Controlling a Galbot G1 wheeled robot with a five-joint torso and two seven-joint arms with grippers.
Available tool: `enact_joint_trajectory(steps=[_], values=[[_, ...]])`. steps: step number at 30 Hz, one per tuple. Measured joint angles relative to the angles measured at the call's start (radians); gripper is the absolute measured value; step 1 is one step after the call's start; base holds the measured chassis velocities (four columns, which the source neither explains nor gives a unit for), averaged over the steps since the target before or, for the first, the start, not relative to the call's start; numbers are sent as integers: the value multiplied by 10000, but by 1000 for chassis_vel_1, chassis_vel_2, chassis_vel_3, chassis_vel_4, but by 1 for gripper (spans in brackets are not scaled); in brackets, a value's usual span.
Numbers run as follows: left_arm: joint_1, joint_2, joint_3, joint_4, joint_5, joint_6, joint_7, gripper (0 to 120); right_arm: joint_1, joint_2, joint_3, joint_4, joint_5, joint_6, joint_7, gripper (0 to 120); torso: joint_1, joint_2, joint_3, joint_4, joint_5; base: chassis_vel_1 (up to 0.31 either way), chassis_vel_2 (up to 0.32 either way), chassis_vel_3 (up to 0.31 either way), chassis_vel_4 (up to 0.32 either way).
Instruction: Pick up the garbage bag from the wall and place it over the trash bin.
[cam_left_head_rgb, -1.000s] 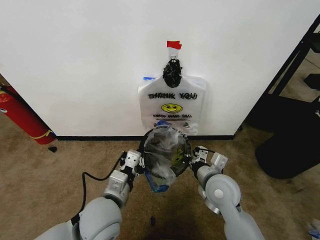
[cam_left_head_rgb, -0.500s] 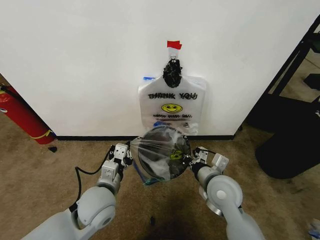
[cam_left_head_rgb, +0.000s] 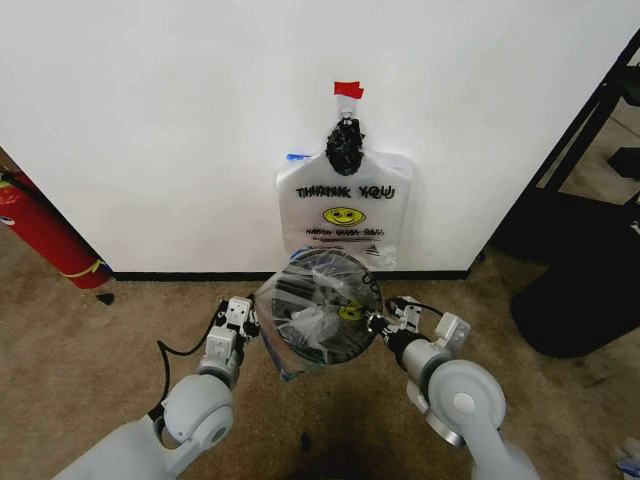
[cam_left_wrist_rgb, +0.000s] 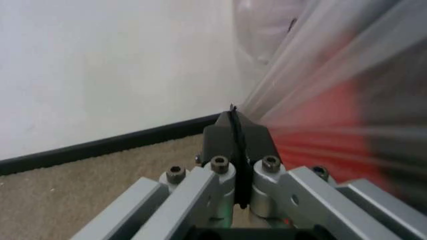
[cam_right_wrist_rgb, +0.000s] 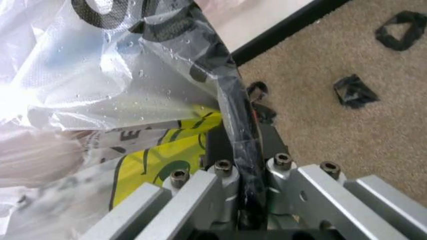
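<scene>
Over the trash bin (cam_left_head_rgb: 335, 265) the garbage bag (cam_left_head_rgb: 322, 312) had been pulled wider than a second ago, left gripper (cam_left_head_rgb: 243, 322) and right gripper (cam_left_head_rgb: 384, 322) each pinching an edge, so the mouth nearly spanned the rim. Beneath lay brown carpet (cam_left_head_rgb: 90, 340); behind, a white wall (cam_left_head_rgb: 180, 120) with a like bag (cam_left_head_rgb: 345, 210).

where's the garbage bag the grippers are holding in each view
Head view: the garbage bag is stretched over the trash bin, centre, between both grippers.
Left wrist view: blurred film beyond the shut fingers.
Right wrist view: crinkly plastic with yellow print.
Shared landmark: the black baseboard.
</scene>
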Motion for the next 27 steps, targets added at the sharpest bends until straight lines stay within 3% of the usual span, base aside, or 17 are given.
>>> enact_joint_trajectory(steps=[4,16,19,21,24,27], values=[[127,32,-125,-302,-173,-29,-1,0,-126,4,81,34,-14,37,-1,0,0,0,0,1,0,0,0,0,0],[680,293,-848,-1341,-209,122,-355,45,-369,265,872,-4,294,178,386,0,0,0,0,1,0,0,0,0,0],[761,262,-966,-1470,-191,29,-372,51,-465,219,987,8,369,177,367,0,0,0,0,0,0,0,0,0,0],[851,222,-1086,-1619,-223,-54,-373,56,-561,152,1047,46,384,176,285,0,0,0,0,0,1,0,0,0,0],[1137,170,-1355,-1976,-399,-644,-188,74,-1022,-399,1099,131,-417,247,-672,0,0,0,0,6,3,0,0,0,0],[1173,174,-1417,-2082,-545,-894,-47,81,-1246,-796,1090,143,-929,395,-1227,0,0,0,0,0,-1,0,0,0,0]])
